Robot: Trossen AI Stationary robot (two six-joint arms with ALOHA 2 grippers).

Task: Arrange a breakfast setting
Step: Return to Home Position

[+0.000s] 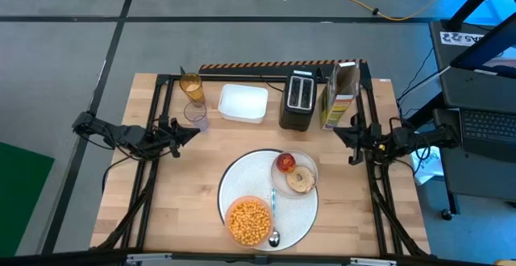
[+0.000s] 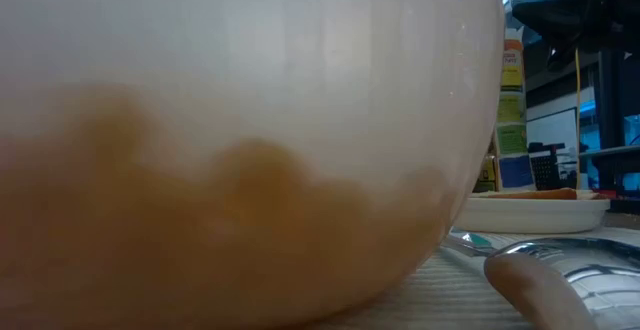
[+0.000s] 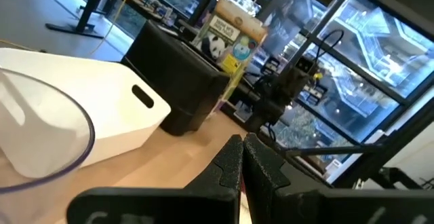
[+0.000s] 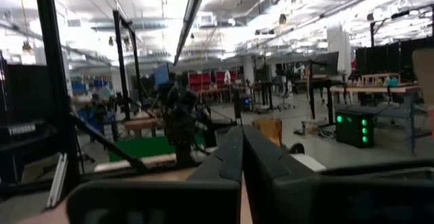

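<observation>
Step in hand, by judgement: return of both arms to rest, with the setting apparently complete. For the next move, park each arm clear of the big round white placemat; avoid any sweep across it.

Left gripper: beyond the placemat's far-left edge, fingers pressed together, holding nothing. Right gripper: beyond the far-right edge, likewise pinched closed and empty.

Count, largest first:
- One placemat, taken as reference.
- One orange bowl, on the placemat's near-left part.
- One small pale round plate, overlapping the placemat's far-right edge.
- One bagel, on the plate, toward the placemat's right edge.
- One red apple, on the plate, just beside the bagel, toward the placemat's far edge.
- One metal spoon, flat on the placemat, just right of the bowl, scoop toward the near edge.
- Yellow cereal puffs, too many to count, filling the bowl.
</observation>
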